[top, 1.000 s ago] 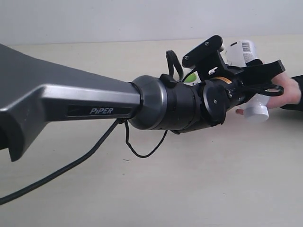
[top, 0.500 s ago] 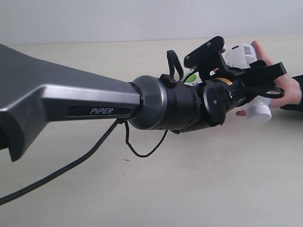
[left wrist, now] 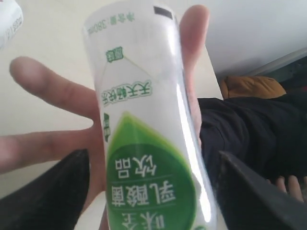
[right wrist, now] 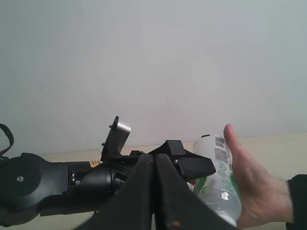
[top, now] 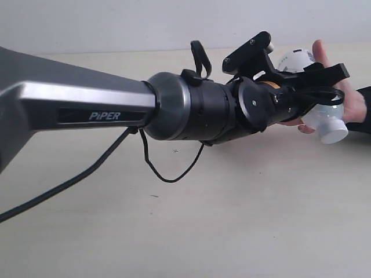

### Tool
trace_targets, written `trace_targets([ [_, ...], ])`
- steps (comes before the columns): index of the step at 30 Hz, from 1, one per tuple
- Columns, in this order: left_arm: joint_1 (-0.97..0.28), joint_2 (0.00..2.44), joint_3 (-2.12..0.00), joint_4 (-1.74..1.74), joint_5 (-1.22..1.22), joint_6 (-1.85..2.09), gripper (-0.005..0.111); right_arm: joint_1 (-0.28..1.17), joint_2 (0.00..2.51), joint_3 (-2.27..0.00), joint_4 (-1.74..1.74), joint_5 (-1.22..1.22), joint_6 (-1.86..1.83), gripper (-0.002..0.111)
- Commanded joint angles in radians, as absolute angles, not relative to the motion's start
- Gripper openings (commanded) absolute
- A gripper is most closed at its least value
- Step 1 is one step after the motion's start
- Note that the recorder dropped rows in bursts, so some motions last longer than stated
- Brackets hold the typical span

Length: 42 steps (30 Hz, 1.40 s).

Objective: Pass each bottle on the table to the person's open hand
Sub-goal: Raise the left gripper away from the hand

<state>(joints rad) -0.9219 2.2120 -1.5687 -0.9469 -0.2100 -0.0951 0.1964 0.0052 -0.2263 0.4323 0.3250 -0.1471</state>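
A clear white-capped bottle with a green-and-white label lies in the person's open hand, cap toward the camera in the exterior view. My left gripper reaches to it from the left. Its dark fingers stand a little off both sides of the bottle, so it is open. The right wrist view shows the same bottle against the palm. My right gripper is shut on nothing and is out of the exterior view. The red-capped bottles are out of view.
The left arm and its loose cable span the pale table. The edge of another white-labelled bottle shows in a corner of the left wrist view. The person's dark sleeve lies beyond the hand.
The person's hand has come up around the bottle, thumb now showing. The bottle's cap has swung right and slightly up. The left arm has risen a little.
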Motion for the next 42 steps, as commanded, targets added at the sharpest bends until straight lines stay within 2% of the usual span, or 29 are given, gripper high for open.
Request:
trace_targets([
  [1,-0.916,2.184,-1.573,-0.943,-0.196,-0.052,0.07,0.198,0.0,-0.224,0.427,0.321,-0.154,0.0],
  [11,-0.907,2.122,-1.573,-0.943,-0.179,0.081,0.07,0.198,0.0,-0.224,0.427,0.321,-0.154,0.0],
  [23,-0.784,2.0,-1.573,-0.86,0.138,0.217,0.068,0.198,0.0,-0.224,0.427,0.321,-0.154,0.0],
  [25,-0.776,1.981,-1.571,-0.845,0.158,0.244,0.062,0.198,0.0,-0.224,0.427,0.321,-0.154,0.0],
  [28,-0.776,1.95,-1.557,-0.839,0.16,0.275,0.043,0.198,0.0,-0.224,0.427,0.33,-0.154,0.0],
  [33,-0.776,1.908,-1.527,-0.781,0.155,0.299,0.0,0.198,0.0,-0.224,0.427,0.343,-0.154,0.0],
  [42,-0.757,1.837,-1.35,-0.67,0.0,0.393,0.001,0.198,0.0,-0.224,0.427,0.343,-0.154,0.0],
])
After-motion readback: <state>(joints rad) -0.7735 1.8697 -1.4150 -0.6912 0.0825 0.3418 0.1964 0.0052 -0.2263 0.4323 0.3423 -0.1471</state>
